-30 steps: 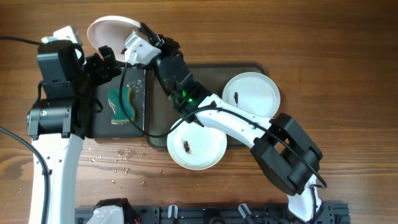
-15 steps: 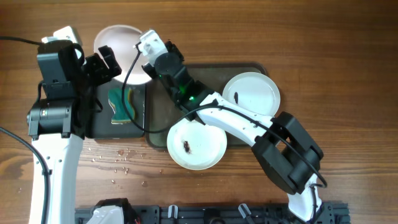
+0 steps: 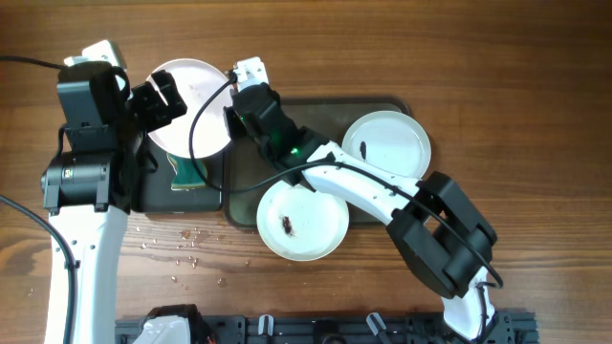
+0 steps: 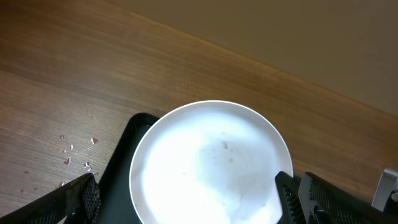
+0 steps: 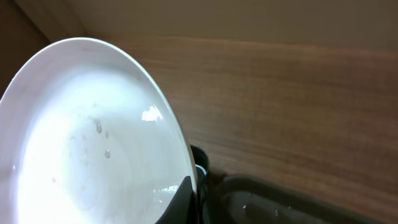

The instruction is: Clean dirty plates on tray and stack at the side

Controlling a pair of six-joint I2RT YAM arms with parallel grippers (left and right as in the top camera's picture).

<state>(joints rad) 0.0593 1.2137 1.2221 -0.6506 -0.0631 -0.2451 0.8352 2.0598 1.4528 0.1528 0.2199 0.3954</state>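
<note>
Two smeared plates [image 3: 303, 222] lie on your tray [image 3: 337, 109]. Your right gripper [image 3: 232, 110] pinches a third plate [image 3: 191, 107] by its rim, and your left gripper [image 3: 160, 98] is spread wide near it.

Both arms are built of white links and boxy black joint housings. A small green light [image 3: 285, 148] is seen on the right arm [image 3: 363, 186], with a thin black cable [image 3: 192, 139] looped alongside. The left arm [image 3: 72, 258] carries black, mesh-textured fingers [image 4: 78, 198].
</note>
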